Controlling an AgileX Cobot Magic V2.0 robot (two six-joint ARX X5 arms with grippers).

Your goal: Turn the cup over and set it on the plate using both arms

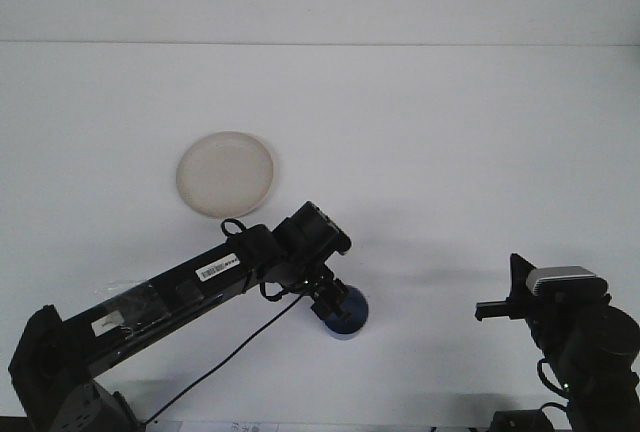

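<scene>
white table [450, 132] — left tool [333, 304] stretched low onto blue cup [352, 318], grip unclear; right tool [497, 307] parked, unclear.

White table [450, 132], two items lying on it.
Cream plate [226, 174] is sitting up-left of, well apart from, the left gripper [335, 304]; blue cup [350, 320] is standing directly under that gripper, partly hidden.
</scene>
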